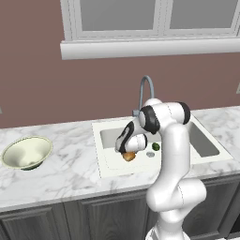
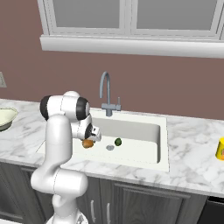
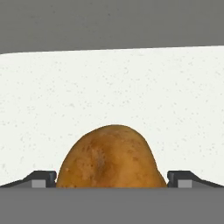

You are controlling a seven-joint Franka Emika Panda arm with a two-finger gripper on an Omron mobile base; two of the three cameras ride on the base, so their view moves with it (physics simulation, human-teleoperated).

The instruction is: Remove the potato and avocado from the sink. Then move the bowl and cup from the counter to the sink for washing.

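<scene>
The potato (image 3: 111, 157) is orange-brown with tiny dark spots. The avocado (image 1: 155, 146) is dark green. The sink (image 2: 144, 157) is white with little grey specks, and its faucet (image 2: 106, 94) is grey. The bowl (image 1: 27, 152) is pale cream-green inside and dark below. The cup (image 2: 220, 148) is yellow-orange. The counter (image 1: 61, 173) is white marble with grey veins, over dark grey cabinet doors (image 1: 108, 215). The wall (image 1: 42, 84) is brownish red.

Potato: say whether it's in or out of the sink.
In. The potato lies on the sink floor, between the open tool's fingertips.
</scene>
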